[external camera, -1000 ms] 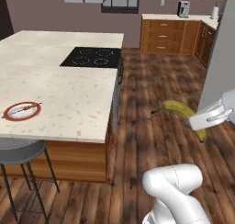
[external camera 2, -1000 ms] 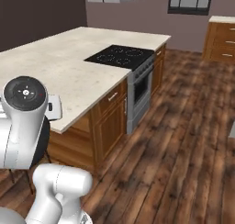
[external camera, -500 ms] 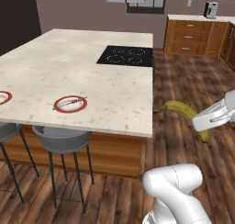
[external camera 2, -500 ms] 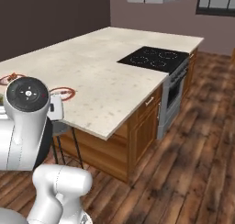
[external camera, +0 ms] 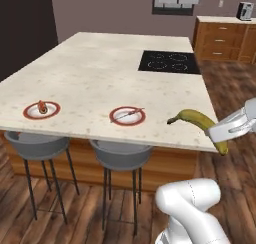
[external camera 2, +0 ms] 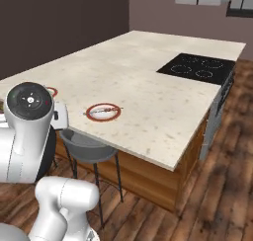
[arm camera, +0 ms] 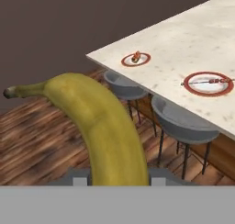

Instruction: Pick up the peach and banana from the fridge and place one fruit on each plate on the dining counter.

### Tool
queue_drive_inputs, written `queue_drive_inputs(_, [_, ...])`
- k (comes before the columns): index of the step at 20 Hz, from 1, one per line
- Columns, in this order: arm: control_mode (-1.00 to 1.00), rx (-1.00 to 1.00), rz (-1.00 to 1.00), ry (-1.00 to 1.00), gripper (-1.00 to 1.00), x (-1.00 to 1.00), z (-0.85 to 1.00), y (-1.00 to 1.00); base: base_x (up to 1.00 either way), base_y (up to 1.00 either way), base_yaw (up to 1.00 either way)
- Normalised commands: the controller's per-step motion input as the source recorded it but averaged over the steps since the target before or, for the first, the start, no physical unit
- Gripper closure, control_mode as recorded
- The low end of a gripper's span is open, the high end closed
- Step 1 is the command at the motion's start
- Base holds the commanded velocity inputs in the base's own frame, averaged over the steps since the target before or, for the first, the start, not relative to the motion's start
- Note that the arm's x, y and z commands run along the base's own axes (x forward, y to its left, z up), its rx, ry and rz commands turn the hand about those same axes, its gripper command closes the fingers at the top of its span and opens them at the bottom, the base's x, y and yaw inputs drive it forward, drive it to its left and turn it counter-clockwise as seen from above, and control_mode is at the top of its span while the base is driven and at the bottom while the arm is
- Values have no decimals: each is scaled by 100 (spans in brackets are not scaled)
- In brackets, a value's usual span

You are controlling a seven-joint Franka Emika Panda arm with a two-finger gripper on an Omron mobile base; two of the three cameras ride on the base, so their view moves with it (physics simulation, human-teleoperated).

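My gripper [external camera: 223, 136] is shut on the banana [external camera: 198, 120], a curved yellow fruit with a dark stem. It hangs in the air off the near right corner of the dining counter [external camera: 100, 73]. In the hand view the banana [arm camera: 107, 125] rises large from the bottom. Two red-rimmed plates lie along the counter's near edge. The nearer plate [external camera: 127, 116] carries a thin skewer of food. On the farther plate [external camera: 42, 110] sits a small reddish item that I cannot identify. The hand view holds both plates [arm camera: 208, 83] [arm camera: 136, 59]. The peach and the fridge are out of view.
A black cooktop [external camera: 167, 61] is set into the counter's far right. Two grey stools [external camera: 121, 156] [external camera: 35, 146] stand under the near edge below the plates. Wooden cabinets [external camera: 225, 38] line the back right wall. Brown plank floor surrounds the island.
The whole scene has shifted: the base has moved along the island, bringing both plates and the stools into view. The banana stays held in my gripper.
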Motion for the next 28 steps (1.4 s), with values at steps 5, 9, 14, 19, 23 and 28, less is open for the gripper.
queue_drive_inputs(5, [100, 0, 0, 0, 100, 0, 0, 0, 0, 100, -9])
queue_drive_inputs(9, [100, 0, 0, 0, 100, 0, 0, 0, 13, 100, -18])
queue_drive_inputs(14, [100, 0, 0, 0, 100, 0, 0, 0, 37, 100, -26])
queue_drive_inputs(19, [100, 0, 0, 0, 100, 0, 0, 0, 40, 79, -40])
queue_drive_inputs(23, [100, 0, 0, 0, 100, 0, 0, 0, 44, 53, -48])
queue_drive_inputs(28, [100, 0, 0, 0, 100, 0, 0, 0, 49, 50, -46])
